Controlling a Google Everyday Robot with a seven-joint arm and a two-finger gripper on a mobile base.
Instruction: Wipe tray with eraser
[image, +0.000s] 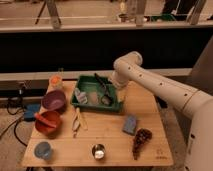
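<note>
The pale end effector (104, 95) of the white arm is positioned inside the shallow rectangular green plastic tray (95, 107), which is set at the back of the wooden bench (107, 137). Whether it is spread or clamped on anything cannot be told. A blue rectangular block (130, 124) is seen outside the tray; the wiping is judged unfinished.

You have a red bowl (48, 122) at the left edge of the desk (110, 142). Just behind it sits a purple bowl (54, 100), and farther back an orange cup (56, 81). In front of it stands a blue cup (43, 150). To its right lie pale tongs (77, 121), a small metal cup (99, 151) and, well apart, a dark brown cluster (142, 140).
</note>
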